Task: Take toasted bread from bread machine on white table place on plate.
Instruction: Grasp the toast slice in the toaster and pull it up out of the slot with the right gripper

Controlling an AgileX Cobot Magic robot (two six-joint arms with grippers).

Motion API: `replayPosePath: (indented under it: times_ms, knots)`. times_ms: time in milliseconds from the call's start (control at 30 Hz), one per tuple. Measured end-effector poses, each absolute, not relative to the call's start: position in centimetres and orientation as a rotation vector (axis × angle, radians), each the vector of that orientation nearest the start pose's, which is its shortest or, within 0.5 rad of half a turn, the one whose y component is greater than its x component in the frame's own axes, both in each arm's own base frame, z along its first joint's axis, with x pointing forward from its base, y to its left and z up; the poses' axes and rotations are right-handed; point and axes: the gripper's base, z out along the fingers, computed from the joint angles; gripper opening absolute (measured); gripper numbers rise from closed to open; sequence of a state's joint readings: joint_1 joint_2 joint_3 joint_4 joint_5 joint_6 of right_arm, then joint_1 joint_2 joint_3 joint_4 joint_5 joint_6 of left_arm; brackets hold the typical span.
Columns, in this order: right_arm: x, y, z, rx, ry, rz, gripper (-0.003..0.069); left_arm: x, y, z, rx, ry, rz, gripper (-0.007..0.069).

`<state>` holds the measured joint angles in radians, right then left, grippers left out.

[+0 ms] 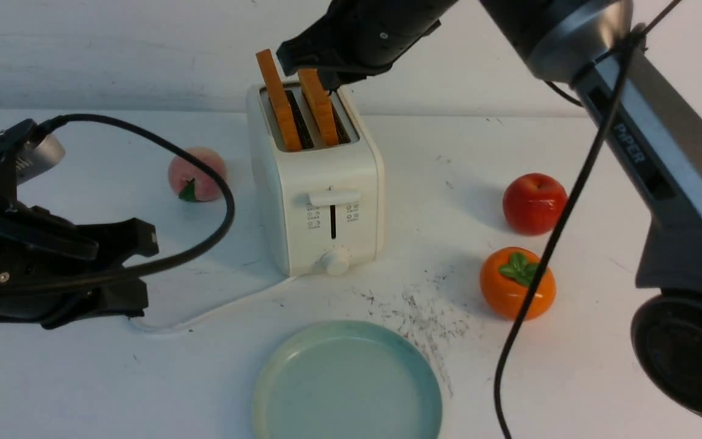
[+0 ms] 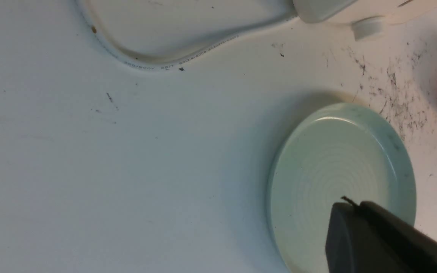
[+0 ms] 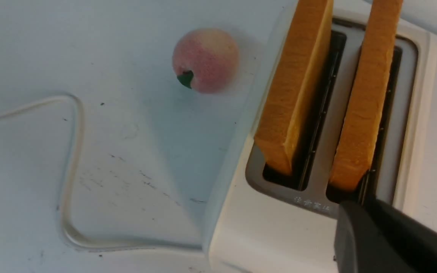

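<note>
Bottom centre, the plate (image 1: 348, 381) sits on the white table (image 1: 83, 378). At lower left my left gripper (image 1: 142, 269) hangs with its fingers spread. Mid-frame, the bread machine (image 1: 320, 201) holds both toasted bread (image 1: 279, 100) slices upright in its slots. Top centre, my right gripper (image 1: 305, 61) hovers near the right slice's top edge, not touching it.

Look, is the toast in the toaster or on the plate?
In the toaster. Both slices of toasted bread stand in the bread machine slots, tops poking out; the plate is bare.
</note>
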<state>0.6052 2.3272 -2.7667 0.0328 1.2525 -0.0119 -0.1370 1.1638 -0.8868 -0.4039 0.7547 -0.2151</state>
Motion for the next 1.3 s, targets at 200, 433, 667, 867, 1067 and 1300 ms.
replayPosePath:
  times_ms: [200,433,667,867,1067,1300]
  knots:
    - [42.1,29.0,36.7,-0.695,2.194,0.296,0.0201,22.3,-5.5,30.3,-0.361,2.504,-0.609,-0.0012]
    - [43.2,29.5,35.3,-0.685,2.163,0.281,0.0384,22.2,-5.6,30.2,-0.363,2.514,-0.61,-0.0003]
    - [44.1,29.5,34.8,-0.664,2.114,0.212,0.0405,22.2,-5.6,30.3,-0.367,2.513,-0.617,0.0]
    - [44.8,29.7,34.0,-0.628,2.106,0.195,0.0405,22.2,-5.8,30.3,-0.388,2.508,-0.654,0.0003]
    - [45.3,30.0,32.7,-0.564,2.133,0.228,0.04,22.2,-5.8,30.3,-0.39,2.516,-0.661,0.0003]
    - [45.9,30.4,31.3,-0.546,2.144,0.235,0.0356,22.1,-5.9,30.3,-0.389,2.529,-0.664,0.0004]
